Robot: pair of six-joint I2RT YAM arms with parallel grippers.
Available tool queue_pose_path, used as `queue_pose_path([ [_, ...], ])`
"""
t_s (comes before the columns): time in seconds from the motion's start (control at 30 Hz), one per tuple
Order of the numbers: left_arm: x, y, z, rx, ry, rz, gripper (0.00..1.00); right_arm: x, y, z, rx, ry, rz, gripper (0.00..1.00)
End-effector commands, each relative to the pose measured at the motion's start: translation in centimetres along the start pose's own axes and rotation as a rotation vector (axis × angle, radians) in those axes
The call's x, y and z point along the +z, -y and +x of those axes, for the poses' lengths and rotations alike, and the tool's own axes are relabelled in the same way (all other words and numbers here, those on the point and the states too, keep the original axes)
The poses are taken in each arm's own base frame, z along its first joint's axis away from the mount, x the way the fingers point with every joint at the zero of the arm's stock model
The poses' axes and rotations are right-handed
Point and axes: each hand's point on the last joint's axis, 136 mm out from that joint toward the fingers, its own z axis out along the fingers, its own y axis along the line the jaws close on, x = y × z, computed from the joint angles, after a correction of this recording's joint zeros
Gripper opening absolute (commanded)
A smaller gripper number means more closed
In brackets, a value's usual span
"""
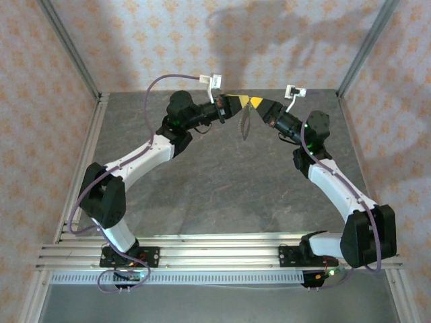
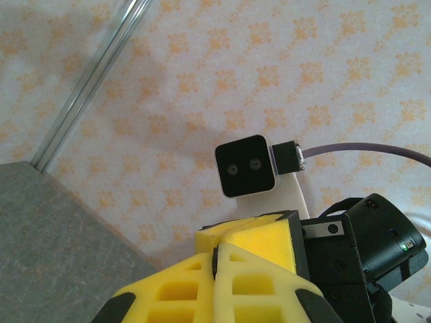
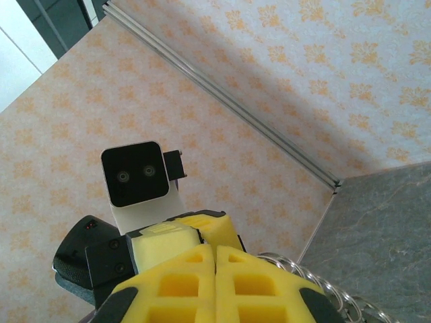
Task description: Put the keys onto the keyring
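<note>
The keyring (image 1: 245, 124) hangs as a thin loop in the air over the far middle of the counter (image 1: 222, 182), just under the spot where my two tools meet tip to tip. My left tool (image 1: 237, 102) is closed, its yellow fingers pressed flat together, and my right tool (image 1: 256, 102) is closed likewise. I cannot tell which of them pinches the loop.

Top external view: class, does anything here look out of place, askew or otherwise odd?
Nothing is spilled or damaged. One oddity: the left gripper and right gripper meet tip to tip above the table, jaws shut, and a thin coiled loop, the keyring, dangles in mid-air beneath them. Which gripper holds it cannot be told.
</note>
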Motion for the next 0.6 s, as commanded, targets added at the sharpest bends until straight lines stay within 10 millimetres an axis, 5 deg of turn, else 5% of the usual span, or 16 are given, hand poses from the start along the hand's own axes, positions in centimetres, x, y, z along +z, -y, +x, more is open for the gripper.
queue_pose_path([
  [0.0,0.15,3.17,-1.20,0.053,-0.004,0.083,0.06,0.25,-2.54,-1.13,-0.062,0.020,-0.057,0.00],
  [0.57,0.76,3.54,-0.42,0.056,-0.049,0.102,0.14,0.23,-2.40,-1.03,-0.064,0.018,-0.052,0.00],
])
